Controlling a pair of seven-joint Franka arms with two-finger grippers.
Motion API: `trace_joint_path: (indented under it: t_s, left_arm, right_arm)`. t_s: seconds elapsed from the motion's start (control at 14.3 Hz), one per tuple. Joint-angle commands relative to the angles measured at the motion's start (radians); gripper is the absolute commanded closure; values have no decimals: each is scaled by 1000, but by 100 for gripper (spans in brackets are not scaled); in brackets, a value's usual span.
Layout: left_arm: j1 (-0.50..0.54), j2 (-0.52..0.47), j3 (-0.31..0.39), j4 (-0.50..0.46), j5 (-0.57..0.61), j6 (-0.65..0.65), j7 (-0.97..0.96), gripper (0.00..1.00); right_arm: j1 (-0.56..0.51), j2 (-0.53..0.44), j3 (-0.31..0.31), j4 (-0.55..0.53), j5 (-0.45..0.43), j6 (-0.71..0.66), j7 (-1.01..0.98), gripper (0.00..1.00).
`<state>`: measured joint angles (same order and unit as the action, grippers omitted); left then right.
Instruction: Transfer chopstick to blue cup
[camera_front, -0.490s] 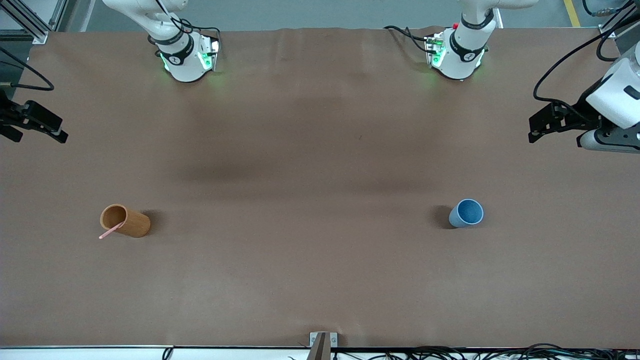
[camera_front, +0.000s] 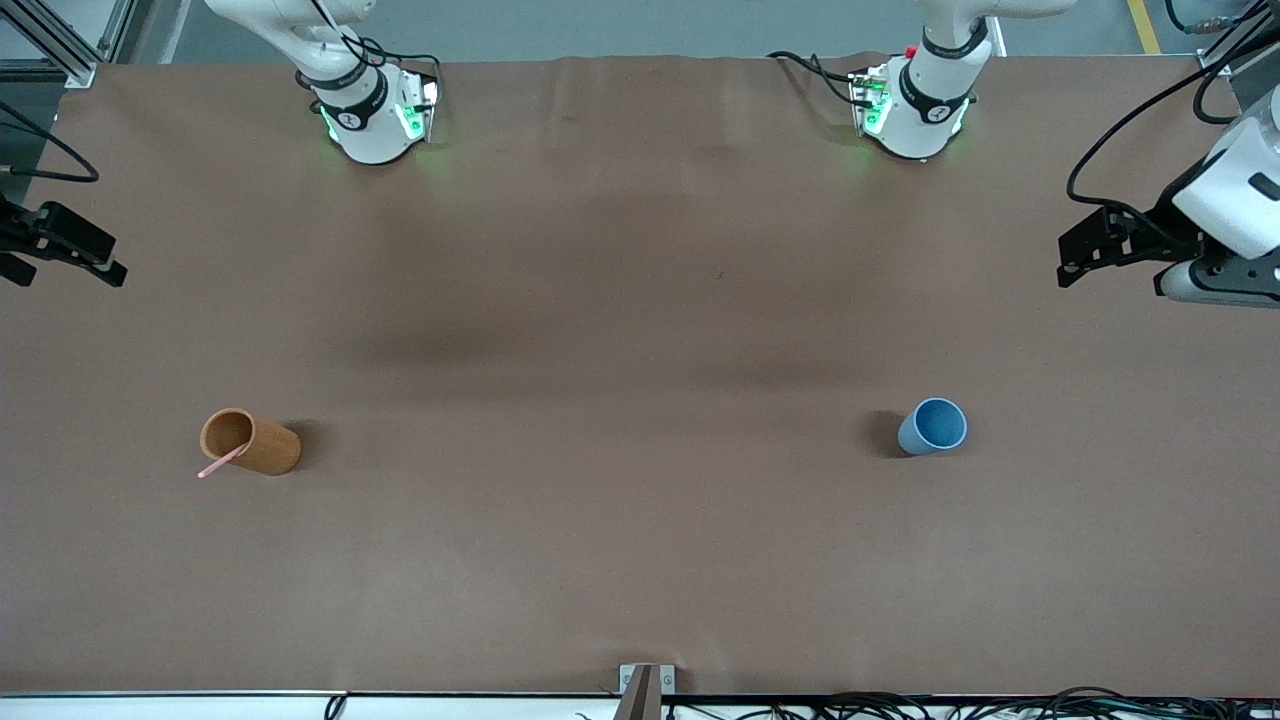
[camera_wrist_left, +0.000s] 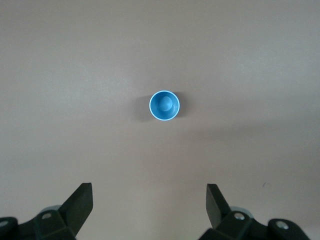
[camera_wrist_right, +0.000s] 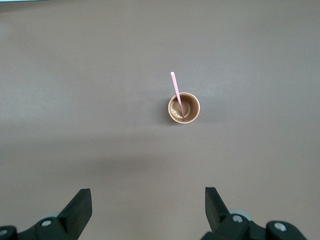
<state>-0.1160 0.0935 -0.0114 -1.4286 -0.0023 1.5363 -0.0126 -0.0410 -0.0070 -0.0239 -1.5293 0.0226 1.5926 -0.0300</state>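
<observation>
Two spread tools, left tool (camera_front: 1075, 262) and right tool (camera_front: 105, 268), hang over the brown-covered table's (camera_front: 640, 300) ends.

No words, labels, brand names or numbers can be read anywhere in these views. The only marks are small black symbols on the two arm bases (camera_front: 350, 118), too tiny to make out.

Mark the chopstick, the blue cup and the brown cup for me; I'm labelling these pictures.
chopstick (camera_front: 222, 462), front view, on the pink shaft sticking out over the rim.
blue cup (camera_front: 938, 423), front view, on its dark blue inside.
brown cup (camera_front: 268, 450), front view, on its outer wall.
</observation>
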Motion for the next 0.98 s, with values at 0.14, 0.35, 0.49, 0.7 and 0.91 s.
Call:
trace_joint_path:
  t_s: [0.14,0.35,0.49,0.7,0.91]
  left_arm:
    - [39,89,10,-180,-31,256,8,0]
    - [44,185,10,-263,-62,388,8,0]
    - [44,251,10,-292,-82,468,8,0]
    - [45,313,8,-346,-84,591,6,0]
    - [45,336,8,-397,-84,680,6,0]
  right_arm:
    - [15,4,-11,9,2,-11,-11,0]
    - [15,9,-11,6,2,-10,-13,0]
    - [12,21,-10,8,2,-10,-13,0]
    - [0,34,-11,14,-10,1,-22,0]
    - [0,166,-13,130,-10,9,-13,0]
